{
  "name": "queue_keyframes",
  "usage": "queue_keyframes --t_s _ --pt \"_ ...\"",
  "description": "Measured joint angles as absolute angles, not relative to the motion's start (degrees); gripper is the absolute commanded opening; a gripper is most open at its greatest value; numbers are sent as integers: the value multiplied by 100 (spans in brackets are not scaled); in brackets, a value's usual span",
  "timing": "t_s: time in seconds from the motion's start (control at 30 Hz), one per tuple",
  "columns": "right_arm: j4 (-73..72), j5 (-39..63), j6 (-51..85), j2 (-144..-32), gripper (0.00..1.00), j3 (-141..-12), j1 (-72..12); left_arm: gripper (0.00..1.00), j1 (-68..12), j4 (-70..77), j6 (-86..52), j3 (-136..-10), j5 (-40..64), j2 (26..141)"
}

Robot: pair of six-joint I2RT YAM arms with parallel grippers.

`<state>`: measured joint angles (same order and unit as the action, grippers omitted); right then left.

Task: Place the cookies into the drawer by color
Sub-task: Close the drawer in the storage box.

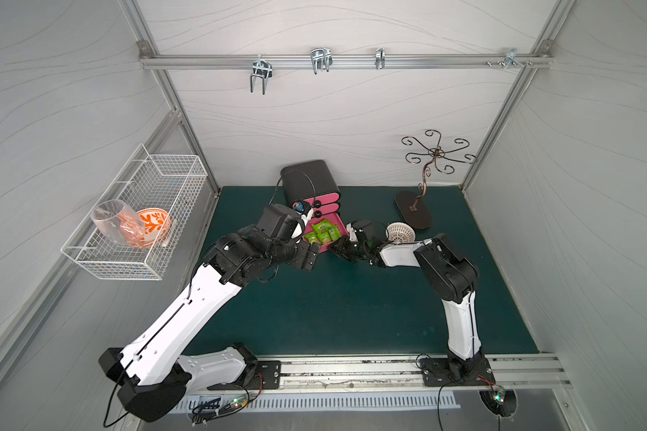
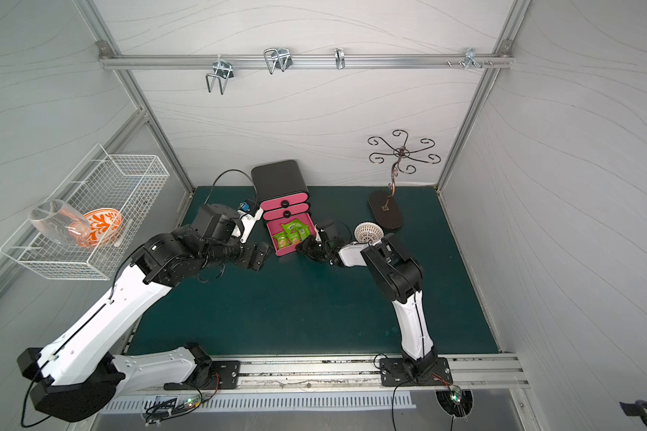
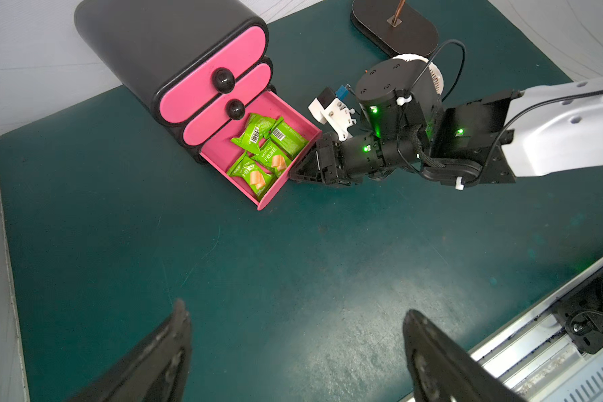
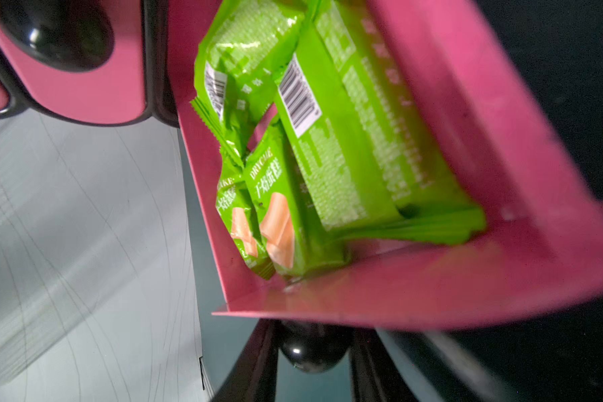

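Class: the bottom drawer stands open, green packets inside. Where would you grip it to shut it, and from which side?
Probably the round black knob on its front panel, approached from the front, one finger each side: the ball stands proud of the flat panel. The right gripper holds it so.

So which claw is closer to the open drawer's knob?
Right. The right claw is at the drawer front, jaws flanking its knob; the left claw hangs open, clear of it.

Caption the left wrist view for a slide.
Four green cookie packets in the open bottom drawer; right gripper at its front, left gripper open.
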<state>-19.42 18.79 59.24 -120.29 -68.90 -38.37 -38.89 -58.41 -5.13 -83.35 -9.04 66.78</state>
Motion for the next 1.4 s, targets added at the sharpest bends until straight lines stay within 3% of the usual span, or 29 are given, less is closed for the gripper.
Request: queue_keyframes --t_s 0.33,0.6,0.67,0.8,1.03,1.4 --pt "-1511 1739 6020 -12536 29 -7765 -3846 97 -3946 -5800 -513 -8211 -1052 6556" --pt "-1337 1712 6005 -12938 54 -8523 -3822 98 -3951 -5719 -513 -8134 -1149 6519" --pt "-1323 1699 5972 -12921 56 -8519 -3802 98 -3951 -5684 -513 -8112 -1166 6519" --pt "-1328 1664 5948 -12560 48 -8023 -3721 99 -3951 -5616 -513 -8066 -1205 6517" --pt "-1632 1476 6261 -11819 0 -7054 -3594 99 -3944 -5498 -510 -7977 -1278 6517" --pt "-2152 1107 6969 -12674 0 -7846 -3592 99 -3944 -5498 -491 -7905 -1431 6495"
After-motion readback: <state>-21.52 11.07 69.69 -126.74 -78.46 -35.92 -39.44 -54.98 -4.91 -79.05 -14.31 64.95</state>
